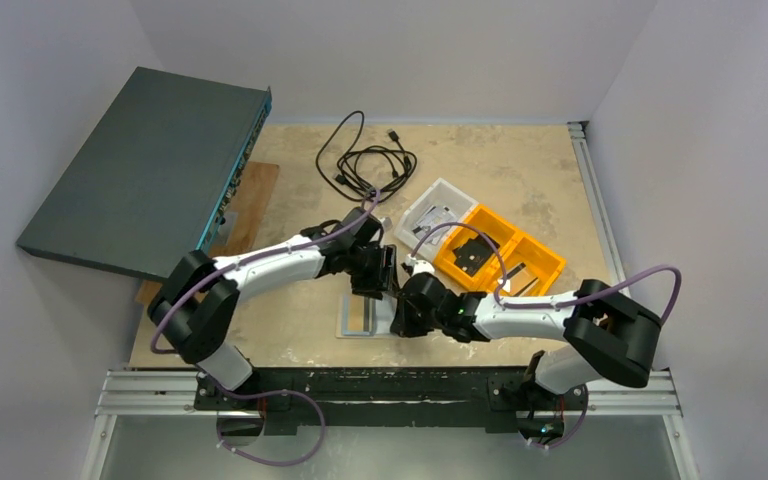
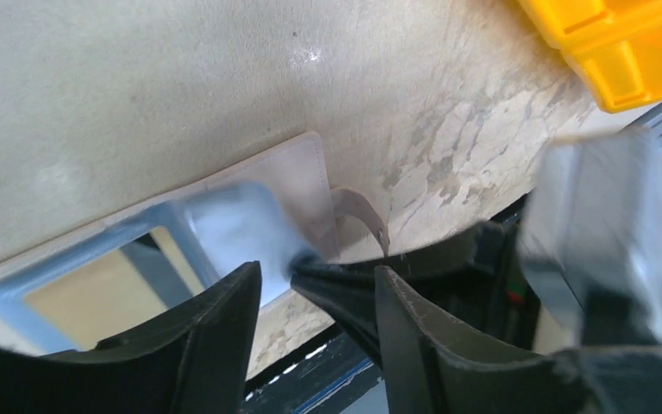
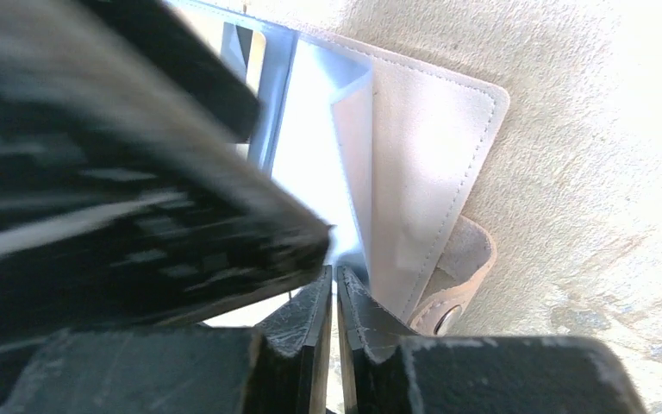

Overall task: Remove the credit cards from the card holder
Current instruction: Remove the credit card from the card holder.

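Near front edge of table (image 1: 520,170), between both arms, holder (image 1: 352,328) is laid open flat, blue-grey inside up, with snap tab (image 3: 452,302) sticking out at its edge. Right gripper (image 3: 334,280) is seen clenched almost tight at holder's inner edge; whether thin layer is pinched cannot be told. Left gripper (image 1: 372,285) is held released over holder, nothing grasped. Orange bin (image 1: 490,215), clear tray (image 1: 438,205) and cable (image 1: 365,160) are set farther back.
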Controlling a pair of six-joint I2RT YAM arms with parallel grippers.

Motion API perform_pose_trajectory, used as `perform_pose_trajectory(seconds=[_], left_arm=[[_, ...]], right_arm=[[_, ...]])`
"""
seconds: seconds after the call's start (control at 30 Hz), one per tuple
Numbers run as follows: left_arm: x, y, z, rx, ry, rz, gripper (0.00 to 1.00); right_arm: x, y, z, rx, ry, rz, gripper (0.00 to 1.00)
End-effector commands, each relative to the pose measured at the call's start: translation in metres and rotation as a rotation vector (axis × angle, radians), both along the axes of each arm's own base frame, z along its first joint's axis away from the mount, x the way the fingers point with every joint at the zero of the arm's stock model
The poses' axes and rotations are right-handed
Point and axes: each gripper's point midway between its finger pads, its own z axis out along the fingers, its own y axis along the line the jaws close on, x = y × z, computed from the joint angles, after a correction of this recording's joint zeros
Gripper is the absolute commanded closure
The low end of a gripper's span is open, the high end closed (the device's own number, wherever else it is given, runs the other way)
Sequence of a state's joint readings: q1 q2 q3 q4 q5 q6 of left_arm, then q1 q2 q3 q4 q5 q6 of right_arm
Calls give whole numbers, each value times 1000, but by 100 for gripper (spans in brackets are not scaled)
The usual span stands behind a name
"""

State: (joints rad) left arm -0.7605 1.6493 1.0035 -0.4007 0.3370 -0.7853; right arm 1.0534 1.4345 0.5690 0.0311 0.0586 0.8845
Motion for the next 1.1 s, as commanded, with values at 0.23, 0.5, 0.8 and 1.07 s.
perform_pose_trajectory(seconds=[0.23,0.5,0.8,1.07], left_arm=[[10,70,22,121,-156,109,52],[3,88,-3,169,-137,139,74],[1,95,-13,207,-128,152,85],[-2,102,-23,245,-117,156,89]], right_arm=[[14,18,22,104,-12,-27,88],[31,47,35,207,8,28,81],[42,56,26,253,64,36,79],[41,56,16,281,109,36,76]])
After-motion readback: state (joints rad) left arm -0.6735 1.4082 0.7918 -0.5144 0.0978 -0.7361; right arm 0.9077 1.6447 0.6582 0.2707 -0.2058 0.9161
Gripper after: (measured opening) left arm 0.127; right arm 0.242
